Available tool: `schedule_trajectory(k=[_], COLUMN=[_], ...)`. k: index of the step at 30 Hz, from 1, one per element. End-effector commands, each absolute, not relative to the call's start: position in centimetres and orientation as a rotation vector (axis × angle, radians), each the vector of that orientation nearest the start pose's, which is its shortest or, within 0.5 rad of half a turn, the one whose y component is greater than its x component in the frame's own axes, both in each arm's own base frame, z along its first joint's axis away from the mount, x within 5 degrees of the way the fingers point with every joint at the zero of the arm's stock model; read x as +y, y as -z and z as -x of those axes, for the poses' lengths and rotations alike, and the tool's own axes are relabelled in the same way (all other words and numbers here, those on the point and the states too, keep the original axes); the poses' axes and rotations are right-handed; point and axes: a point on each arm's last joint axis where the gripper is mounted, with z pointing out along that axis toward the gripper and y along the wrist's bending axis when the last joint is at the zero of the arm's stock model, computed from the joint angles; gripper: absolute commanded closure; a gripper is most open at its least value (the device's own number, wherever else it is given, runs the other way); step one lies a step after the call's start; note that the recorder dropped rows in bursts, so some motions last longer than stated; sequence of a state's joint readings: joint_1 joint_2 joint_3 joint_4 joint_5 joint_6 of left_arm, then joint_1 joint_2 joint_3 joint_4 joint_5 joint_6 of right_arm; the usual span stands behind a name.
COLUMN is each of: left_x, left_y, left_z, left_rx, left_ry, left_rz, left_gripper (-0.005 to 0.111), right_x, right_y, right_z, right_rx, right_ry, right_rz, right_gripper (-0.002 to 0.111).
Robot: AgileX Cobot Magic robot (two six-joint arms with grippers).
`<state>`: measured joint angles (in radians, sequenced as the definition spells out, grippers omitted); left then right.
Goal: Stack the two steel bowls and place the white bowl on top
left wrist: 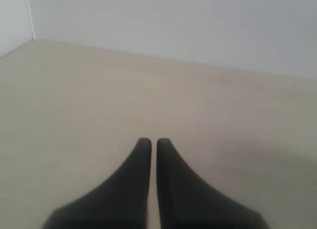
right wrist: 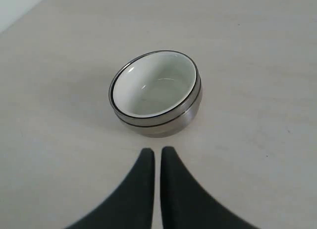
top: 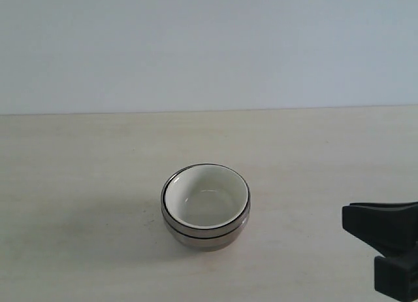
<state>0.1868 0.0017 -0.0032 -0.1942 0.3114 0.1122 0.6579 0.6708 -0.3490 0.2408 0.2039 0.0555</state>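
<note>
- White bowl (right wrist: 156,85) sits nested in the steel bowls (right wrist: 166,124), its open mouth up and its rim uppermost in the stack.
- Steel bowls show only as shiny bands and a curved outer side below the white rim; one seems to sit inside the other.
- Ahead of the right gripper (right wrist: 157,152), the stack stands on the pale table (top: 78,184), near the fingertips but apart from them.
- Right gripper: its two dark fingers are pressed almost together with nothing between them.
- Left gripper (left wrist: 150,141): its fingers are likewise drawn together and empty, over bare tabletop, with the light wall (left wrist: 173,21) beyond; no bowl lies ahead of it.
</note>
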Motion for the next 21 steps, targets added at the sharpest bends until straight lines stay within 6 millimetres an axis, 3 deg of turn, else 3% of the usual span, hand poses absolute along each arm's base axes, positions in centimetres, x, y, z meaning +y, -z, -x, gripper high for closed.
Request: schedule_trajectory(k=[1, 5, 21], left_x=[0.34, -0.33, -0.46], left_y=[-18.51, -18.17, -18.17], left_z=[-5.42, -5.34, -5.33], left_rx=[1.787, 1.833, 1.833], left_ry=[-0.015, 0.042, 0.059], left_rz=[0.164, 0.021, -0.002], left_gripper=[0.103, 0.103, 0.103], right_x=[8.47, 8.47, 8.47], right_y=[-25.51, -25.51, -25.51], right_z=[-10.31, -10.31, -10.31], right_rx=[2.008, 2.008, 2.008], right_ry=[-0.644, -0.644, -0.644], right_rz=[0.411, 0.411, 0.411], right_gripper=[0.108, 0.108, 0.108])
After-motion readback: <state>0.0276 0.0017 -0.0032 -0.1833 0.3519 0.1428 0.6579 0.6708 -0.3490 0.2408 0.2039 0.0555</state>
